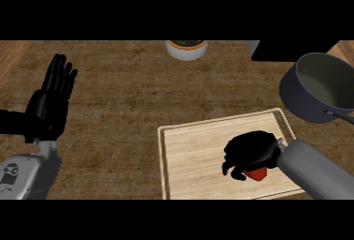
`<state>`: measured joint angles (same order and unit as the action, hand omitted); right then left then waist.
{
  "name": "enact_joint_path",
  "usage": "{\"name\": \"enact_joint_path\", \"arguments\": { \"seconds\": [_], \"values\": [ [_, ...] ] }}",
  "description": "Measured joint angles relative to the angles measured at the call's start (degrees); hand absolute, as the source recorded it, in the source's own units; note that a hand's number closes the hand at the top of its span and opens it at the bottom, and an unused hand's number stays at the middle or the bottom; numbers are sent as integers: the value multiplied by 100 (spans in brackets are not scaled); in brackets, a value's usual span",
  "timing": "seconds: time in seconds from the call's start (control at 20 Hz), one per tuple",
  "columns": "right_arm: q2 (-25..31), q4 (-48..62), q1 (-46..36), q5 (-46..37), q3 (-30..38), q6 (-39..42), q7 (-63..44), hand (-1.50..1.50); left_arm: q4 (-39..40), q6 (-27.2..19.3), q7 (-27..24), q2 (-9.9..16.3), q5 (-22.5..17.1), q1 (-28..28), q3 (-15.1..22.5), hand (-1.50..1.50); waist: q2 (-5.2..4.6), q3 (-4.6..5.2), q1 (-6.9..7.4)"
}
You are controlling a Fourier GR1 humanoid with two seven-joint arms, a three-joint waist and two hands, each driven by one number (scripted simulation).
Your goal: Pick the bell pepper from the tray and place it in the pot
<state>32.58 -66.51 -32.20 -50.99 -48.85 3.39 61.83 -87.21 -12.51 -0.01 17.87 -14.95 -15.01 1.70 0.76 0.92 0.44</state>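
The right hand (250,151) sits low over the tray (181,154), fingers curled down round the pepper (257,174), which lies on the wood toward the tray's near right part; only a small red patch of it shows under the fingers, the rest hidden. The step in hand looks to be the grasp, the lift not yet made. To do it well, the fingers and thumb should close evenly on both sides of the pepper before any rise, then carry it straight up clear of the tray's raised rim, and only then swing up and right to the pot (314,89), which stands just beyond the tray's far right corner, its mouth open. The pepper looks smooth and red. The left hand (52,93) rests at the left, fingers straight and up.
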Motion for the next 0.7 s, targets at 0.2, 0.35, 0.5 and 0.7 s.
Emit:
{"name": "enact_joint_path", "arguments": {
  "seconds": [0.2,0.35,0.5,0.7],
  "values": [
    [13,-126,96,-50,34,-112,22,150,-100,32,39,9,17,42,-34,0,-7,-6,4],
    [138,-416,283,34,210,-239,26,150,60,91,-48,15,13,-1,-123,0,-12,-12,-40],
    [211,-552,422,223,496,-334,22,150,95,117,-21,-15,23,-48,-133,0,-29,-29,-54],
    [127,-423,392,844,1216,-200,-603,150,23,91,24,-37,53,-25,-127,0,-64,-62,-47]
  ]
}}
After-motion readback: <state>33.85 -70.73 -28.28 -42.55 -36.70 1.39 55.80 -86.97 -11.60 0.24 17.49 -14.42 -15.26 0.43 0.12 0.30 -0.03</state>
